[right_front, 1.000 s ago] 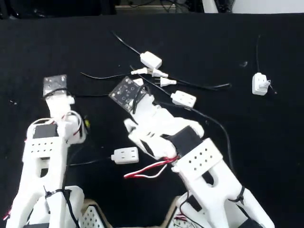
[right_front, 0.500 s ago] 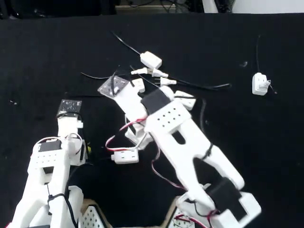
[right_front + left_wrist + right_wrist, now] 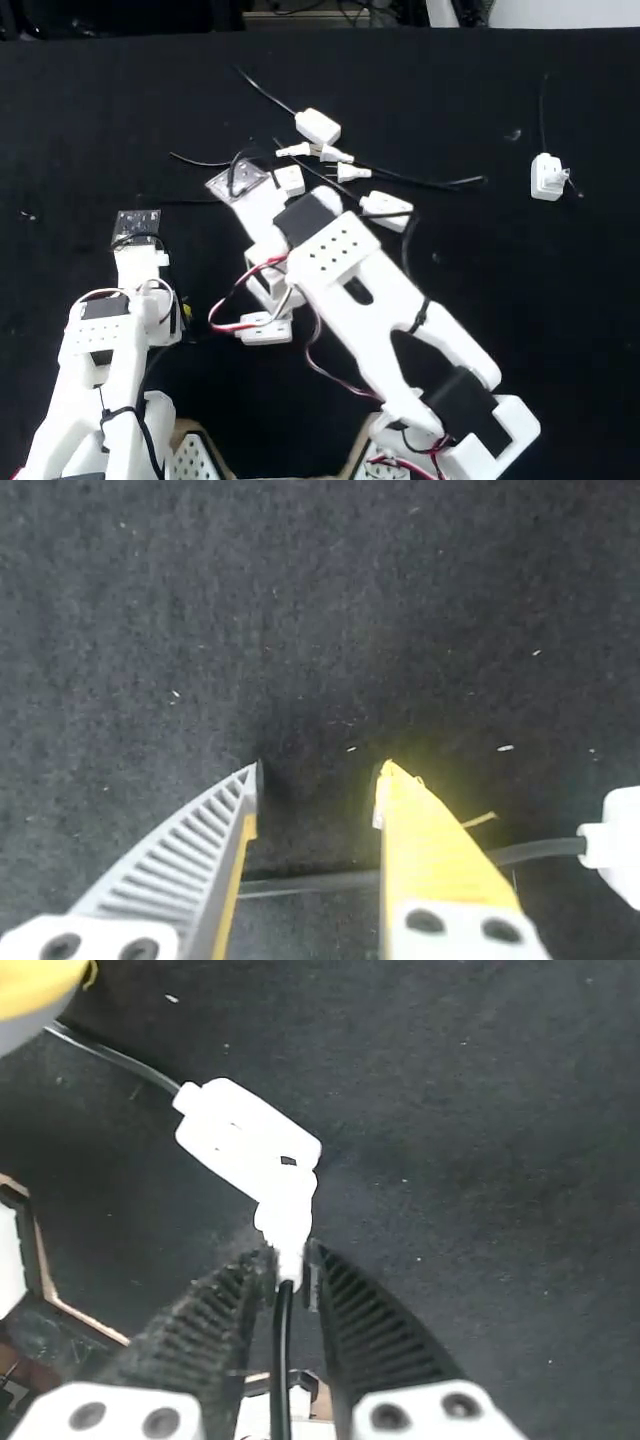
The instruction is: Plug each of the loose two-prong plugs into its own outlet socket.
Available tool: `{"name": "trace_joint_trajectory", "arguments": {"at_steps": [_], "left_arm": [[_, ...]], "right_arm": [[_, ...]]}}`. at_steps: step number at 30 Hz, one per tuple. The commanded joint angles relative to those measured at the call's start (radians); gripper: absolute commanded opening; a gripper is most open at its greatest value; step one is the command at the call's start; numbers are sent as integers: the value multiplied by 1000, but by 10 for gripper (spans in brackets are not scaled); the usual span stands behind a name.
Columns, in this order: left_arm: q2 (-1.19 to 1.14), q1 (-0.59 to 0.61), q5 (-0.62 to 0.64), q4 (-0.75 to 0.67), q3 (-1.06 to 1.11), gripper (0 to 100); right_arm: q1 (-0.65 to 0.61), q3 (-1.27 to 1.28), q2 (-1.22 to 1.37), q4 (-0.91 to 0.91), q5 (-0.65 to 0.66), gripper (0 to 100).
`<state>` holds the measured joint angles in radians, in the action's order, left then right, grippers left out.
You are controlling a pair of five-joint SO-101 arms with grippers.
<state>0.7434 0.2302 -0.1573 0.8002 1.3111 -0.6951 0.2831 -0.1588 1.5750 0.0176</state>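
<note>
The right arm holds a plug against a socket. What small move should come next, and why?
Probably press the plug straight into the outlet socket. The right gripper has its fingers shut on the plug's rear, and the plug meets the socket's face, but full seating cannot be confirmed.

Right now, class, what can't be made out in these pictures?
Right wrist view: whether the white two-prong plug in the right pincer is fully seated in the white outlet socket; its body hides the prongs.
Left wrist view: the white object on a black cord, cut off by the edge.
</note>
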Motion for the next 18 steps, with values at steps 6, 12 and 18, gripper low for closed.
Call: {"name": "trace_joint_trajectory", "arguments": {"at_steps": [6, 12, 18], "left_arm": [[9, 10, 9, -21, 2, 195], [9, 10, 9, -21, 2, 195], [9, 10, 9, -21, 2, 195]], "right_arm": [[-31, 7, 7, -9, -15, 11], [-28, 36, 27, -35, -15, 11], [-28, 35, 65, -37, -14, 11]]}}
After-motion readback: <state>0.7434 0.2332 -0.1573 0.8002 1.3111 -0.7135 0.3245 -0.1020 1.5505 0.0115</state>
